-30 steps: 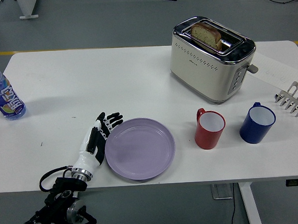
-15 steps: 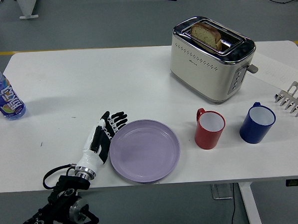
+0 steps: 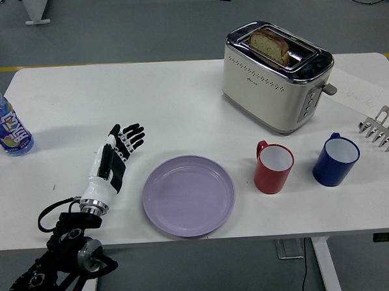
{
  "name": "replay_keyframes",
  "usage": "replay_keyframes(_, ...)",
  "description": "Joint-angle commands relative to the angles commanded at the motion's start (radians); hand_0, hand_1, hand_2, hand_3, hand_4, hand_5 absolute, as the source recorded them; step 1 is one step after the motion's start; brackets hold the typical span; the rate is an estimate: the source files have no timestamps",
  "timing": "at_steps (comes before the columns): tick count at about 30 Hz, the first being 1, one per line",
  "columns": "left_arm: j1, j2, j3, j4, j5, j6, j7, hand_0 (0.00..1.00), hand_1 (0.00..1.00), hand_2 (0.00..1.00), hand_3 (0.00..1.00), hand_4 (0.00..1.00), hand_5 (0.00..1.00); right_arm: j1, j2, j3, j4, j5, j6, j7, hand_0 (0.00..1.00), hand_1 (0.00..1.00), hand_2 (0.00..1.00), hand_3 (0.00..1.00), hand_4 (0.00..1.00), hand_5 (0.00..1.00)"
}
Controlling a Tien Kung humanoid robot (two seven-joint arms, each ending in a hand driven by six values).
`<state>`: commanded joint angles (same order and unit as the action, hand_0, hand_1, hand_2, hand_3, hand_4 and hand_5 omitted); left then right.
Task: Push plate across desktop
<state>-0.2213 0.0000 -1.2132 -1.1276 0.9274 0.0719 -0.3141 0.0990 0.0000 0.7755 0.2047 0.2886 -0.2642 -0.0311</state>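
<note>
Robot hand [image 3: 114, 157] now clear of plate [image 3: 188, 195]

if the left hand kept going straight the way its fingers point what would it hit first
Nothing nearby: the left hand points up and slightly right over bare table, passing left of the toaster. The way looks free.

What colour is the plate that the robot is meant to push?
The plate is pale purple, a plain lilac without any pattern, seen clearly in the head view.
</note>
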Motion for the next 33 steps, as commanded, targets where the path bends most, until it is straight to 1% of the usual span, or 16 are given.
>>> replay_keyframes(3,0.006,0.0,-0.045,-0.008,0.012,-0.006,0.013,0.798,0.766,0.744,0.658,0.538,0.998,0.0,0.0,0.001,0.0,-0.001,0.0,0.0,0.573,0.477,0.624,0.64,0.423,0.596)
replay_keyframes(7,0.022,0.027,-0.115,-0.025,0.033,-0.027,0.04,0.8,0.766,0.744,0.66,0.538,0.998,0.001,0.0,0.0,-0.001,0.002,0.001,0.001,0.573,0.477,0.624,0.64,0.423,0.597)
replay_keyframes(8,0.023,0.03,-0.12,-0.026,0.035,-0.028,0.042,0.8,0.766,0.744,0.66,0.538,0.998,0.001,0.0,0.0,-0.001,0.002,0.001,0.001,0.573,0.477,0.624,0.64,0.423,0.597)
replay_keyframes(11,0.044,0.05,-0.176,-0.041,0.057,-0.051,0.072,0.799,0.765,0.743,0.663,0.539,0.998,0.001,0.0,-0.002,-0.001,0.007,0.001,0.002,0.574,0.477,0.623,0.64,0.424,0.599)
replay_keyframes(12,0.046,0.051,-0.181,-0.042,0.058,-0.052,0.074,0.799,0.765,0.743,0.663,0.539,0.998,0.002,0.0,-0.002,-0.001,0.007,0.001,0.002,0.574,0.477,0.623,0.64,0.424,0.599)
replay_keyframes(13,0.058,0.056,-0.208,-0.049,0.067,-0.062,0.086,0.799,0.765,0.743,0.663,0.539,0.998,0.001,0.0,-0.002,-0.001,0.007,0.001,0.001,0.574,0.477,0.623,0.64,0.424,0.599)
replay_keyframes(18,0.088,0.069,-0.29,-0.064,0.086,-0.085,0.114,0.798,0.766,0.743,0.667,0.543,0.998,0.0,0.0,-0.001,0.0,0.008,0.0,0.001,0.574,0.477,0.623,0.641,0.424,0.599)
replay_keyframes(21,0.096,0.076,-0.311,-0.07,0.092,-0.093,0.124,0.798,0.766,0.743,0.667,0.543,0.998,0.0,0.0,-0.002,0.0,0.009,0.0,0.001,0.574,0.477,0.623,0.641,0.424,0.599)
replay_keyframes(24,0.111,0.09,-0.358,-0.082,0.1,-0.107,0.144,0.798,0.765,0.743,0.668,0.543,0.998,-0.001,0.0,-0.003,0.0,0.012,0.001,0.001,0.572,0.477,0.623,0.641,0.425,0.602)
replay_keyframes(26,0.115,0.096,-0.377,-0.088,0.101,-0.114,0.154,0.798,0.765,0.743,0.668,0.543,0.998,-0.002,0.0,-0.003,0.0,0.013,0.001,0.001,0.572,0.477,0.623,0.641,0.425,0.602)
replay_keyframes(27,0.115,0.097,-0.379,-0.089,0.102,-0.115,0.156,0.798,0.765,0.743,0.668,0.543,0.998,-0.002,0.0,-0.003,0.0,0.013,0.001,0.0,0.572,0.477,0.623,0.641,0.425,0.602)
replay_keyframes(28,0.116,0.103,-0.389,-0.093,0.104,-0.123,0.171,0.798,0.765,0.743,0.668,0.543,0.998,-0.003,0.0,-0.003,0.001,0.014,0.0,0.0,0.572,0.477,0.623,0.641,0.425,0.602)
replay_keyframes(33,0.116,0.115,-0.409,-0.102,0.111,-0.147,0.21,0.798,0.765,0.743,0.672,0.545,0.998,-0.005,0.0,0.006,0.003,0.005,-0.005,-0.005,0.573,0.477,0.623,0.64,0.425,0.603)
